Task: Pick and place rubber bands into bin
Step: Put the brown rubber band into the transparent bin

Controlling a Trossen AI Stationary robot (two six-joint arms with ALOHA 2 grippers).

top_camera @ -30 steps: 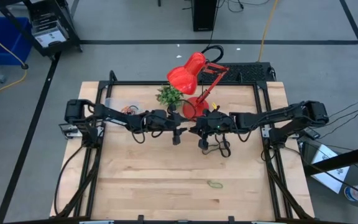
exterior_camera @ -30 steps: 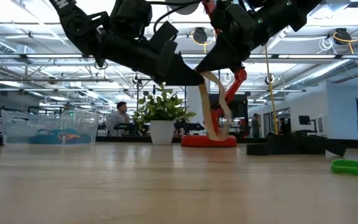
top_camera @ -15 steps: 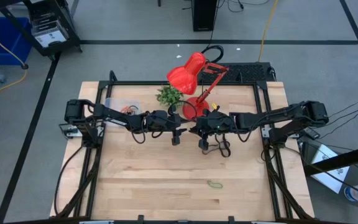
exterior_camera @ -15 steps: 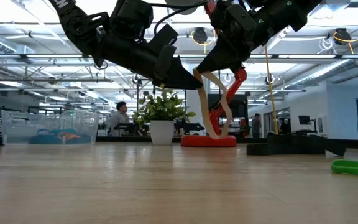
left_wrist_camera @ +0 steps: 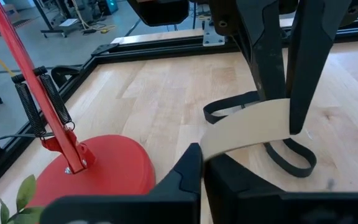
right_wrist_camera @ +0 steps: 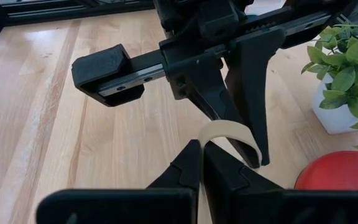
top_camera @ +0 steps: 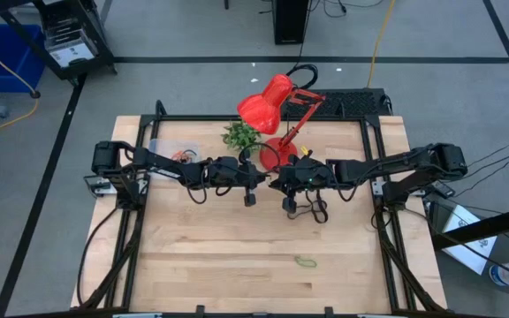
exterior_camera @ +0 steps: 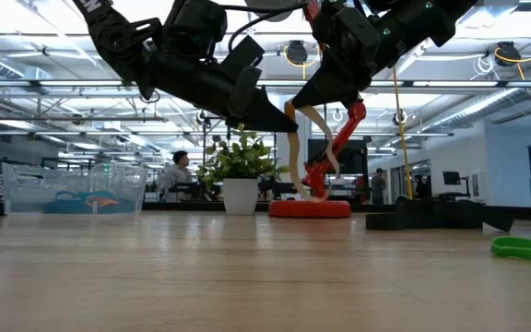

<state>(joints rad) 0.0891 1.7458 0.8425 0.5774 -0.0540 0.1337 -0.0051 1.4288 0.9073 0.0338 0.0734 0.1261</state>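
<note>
A beige rubber band hangs in a loop above the middle of the table, between my two grippers, which meet tip to tip. My left gripper and my right gripper are both shut on it. Black rubber bands lie flat on the wood below my right gripper. A green rubber band lies nearer the front edge. The clear bin stands at the far left with orange and blue bands inside it. My left gripper pinches one end of the beige band's loop between its two fingers, slanting down from the table's left. My right gripper pinches the loop's other end between its two fingers, slanting down from the table's right. The band sags below both, clear of the table.
A red desk lamp and a small potted plant stand just behind the grippers. The black rubber bands lie at the right in the low view. Bare wood lies toward the near edge.
My left gripper has shut on the beige band that my right gripper holds. The hanging loop has drawn up a little, its low end higher above the table than before.
</note>
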